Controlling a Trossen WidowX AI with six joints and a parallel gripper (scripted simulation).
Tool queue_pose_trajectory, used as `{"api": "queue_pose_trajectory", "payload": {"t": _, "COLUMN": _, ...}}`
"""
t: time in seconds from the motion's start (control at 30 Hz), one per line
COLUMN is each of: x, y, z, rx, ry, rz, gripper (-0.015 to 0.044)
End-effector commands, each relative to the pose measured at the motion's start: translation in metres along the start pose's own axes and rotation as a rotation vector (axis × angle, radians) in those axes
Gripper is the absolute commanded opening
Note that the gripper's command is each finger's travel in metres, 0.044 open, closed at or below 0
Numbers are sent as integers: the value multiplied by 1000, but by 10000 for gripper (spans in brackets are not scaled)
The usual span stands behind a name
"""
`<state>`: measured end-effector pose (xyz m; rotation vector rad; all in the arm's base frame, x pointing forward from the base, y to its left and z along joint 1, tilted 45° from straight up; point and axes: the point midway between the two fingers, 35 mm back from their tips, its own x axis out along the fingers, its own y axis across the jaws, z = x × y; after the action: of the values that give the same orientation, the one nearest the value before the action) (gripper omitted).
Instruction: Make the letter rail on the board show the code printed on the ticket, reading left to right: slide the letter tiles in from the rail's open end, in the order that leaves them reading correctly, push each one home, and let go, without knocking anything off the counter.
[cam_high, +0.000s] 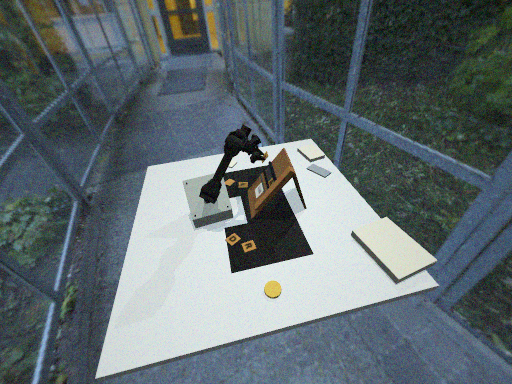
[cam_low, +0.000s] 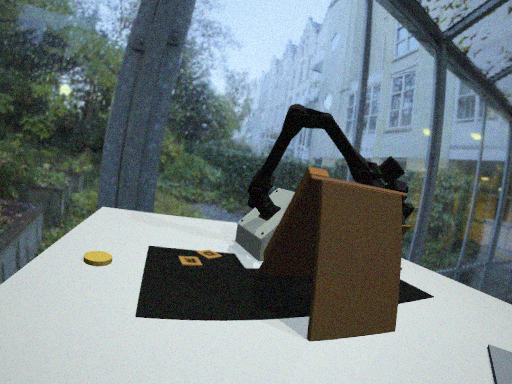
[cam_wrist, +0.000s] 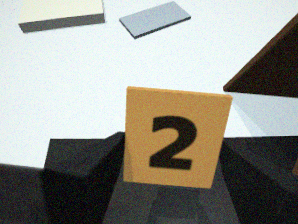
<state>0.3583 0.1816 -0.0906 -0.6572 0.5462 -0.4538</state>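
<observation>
the tool (cam_high: 261, 156) grips the "2" tile (cam_wrist: 175, 137) upright, near the board's (cam_high: 270, 182) upper end above the bench (cam_high: 165, 300). it should probably square the tile with the rail's open end, then slide it in steadily.

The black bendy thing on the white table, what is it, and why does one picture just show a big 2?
That is a robot arm bolted to a grey block. One picture looks down from above, one from the side behind the brown board, and one from a camera on the arm's wrist. Its gripper, like two fingers, is pinching an orange tile marked 2, which fills the wrist picture. On the table lie more orange tiles, such as D and R, on a black mat, plus a yellow disc.
</observation>
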Motion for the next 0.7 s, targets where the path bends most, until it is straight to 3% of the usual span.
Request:
{"api": "queue_pose_trajectory", "payload": {"t": 0.0, "x": 0, "y": 0, "z": -2, "rx": -6, "ry": 3, "rz": 3, "gripper": 0}}
{"api": "queue_pose_trajectory", "payload": {"t": 0.67, "x": 0, "y": -8, "z": -2, "rx": -7, "ry": 3, "rz": 2, "gripper": 0}}
